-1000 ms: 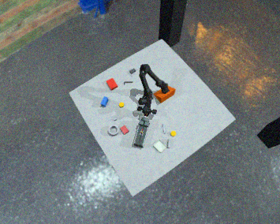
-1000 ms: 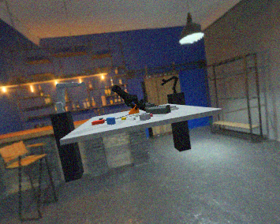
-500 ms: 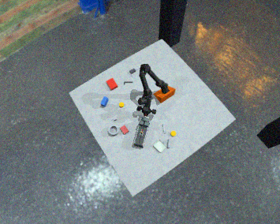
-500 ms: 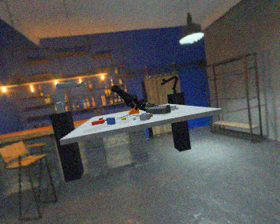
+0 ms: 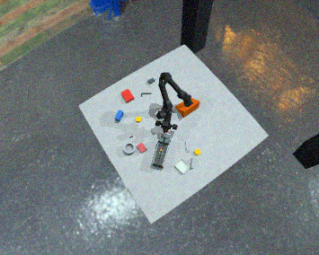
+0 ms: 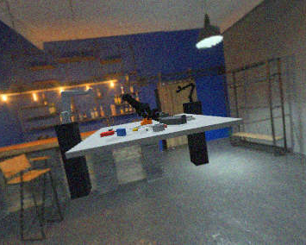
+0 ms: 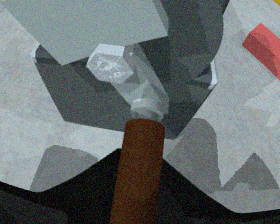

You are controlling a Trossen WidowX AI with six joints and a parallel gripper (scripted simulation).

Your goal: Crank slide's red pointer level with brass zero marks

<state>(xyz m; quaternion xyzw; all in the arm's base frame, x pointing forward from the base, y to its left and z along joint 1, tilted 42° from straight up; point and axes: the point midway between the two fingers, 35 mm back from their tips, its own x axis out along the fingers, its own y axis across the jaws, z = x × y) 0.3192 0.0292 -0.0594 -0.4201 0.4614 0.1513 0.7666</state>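
The machine (image 5: 159, 158) (image 6: 176, 120) is a long dark grey body with a slot in the top view. A small red and yellow spot shows in its slot there, too blurred to tell the pointer from the zero marks. In the wrist view the crank's grey metal arm (image 7: 146, 85) runs from its pale hub (image 7: 110, 65) down to the brown handle (image 7: 143, 137). My gripper (image 5: 166, 129) (image 7: 136, 159) is shut on that handle, at the machine's end nearest the arm. The black fingers flank the handle at the bottom of the wrist view. The pointer is out of the wrist view.
A small red block (image 5: 142, 147) (image 7: 268, 52) and a grey ring (image 5: 129, 143) lie to one side of the machine. A pale green block (image 5: 181, 166) and a yellow disc (image 5: 197, 152) lie on the other. The orange block (image 5: 188, 108) is the arm's base.
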